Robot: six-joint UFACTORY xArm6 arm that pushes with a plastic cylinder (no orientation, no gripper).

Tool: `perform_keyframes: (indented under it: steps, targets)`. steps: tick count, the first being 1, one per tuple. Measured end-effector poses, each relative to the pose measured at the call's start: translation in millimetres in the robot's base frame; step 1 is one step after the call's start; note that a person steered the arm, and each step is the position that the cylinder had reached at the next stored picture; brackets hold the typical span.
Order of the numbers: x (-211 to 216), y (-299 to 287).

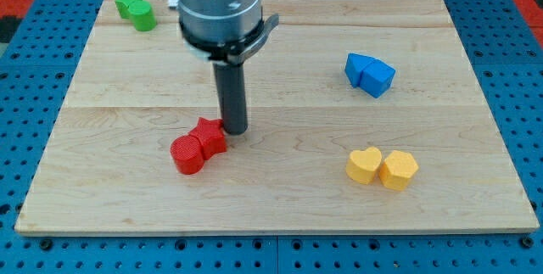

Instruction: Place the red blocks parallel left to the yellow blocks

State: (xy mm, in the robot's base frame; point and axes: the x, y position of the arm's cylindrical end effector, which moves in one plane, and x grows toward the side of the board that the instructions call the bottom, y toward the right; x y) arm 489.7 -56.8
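Two red blocks lie touching at the lower middle-left of the board: a red cylinder (187, 154) and a red star-shaped block (209, 136) up and to its right. My tip (235, 130) stands right at the star block's right side, touching or nearly so. Two yellow blocks lie side by side at the lower right: a yellow heart (364, 164) and a yellow hexagon-like block (398, 170). The red pair sits well to the left of the yellow pair.
Two green blocks (136, 9) lie together at the board's top left corner. Two blue blocks (369, 74) lie together at the right, above the yellow pair. The wooden board (280, 206) rests on a blue pegboard surface.
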Motion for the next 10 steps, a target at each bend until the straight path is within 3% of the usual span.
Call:
perform_keyframes:
  steps: [3, 5, 6, 8, 9, 10]
  targets:
    - [16, -15]
    - [-29, 3]
    - [-22, -47]
    - [23, -50]
    - [6, -96]
    - [34, -146]
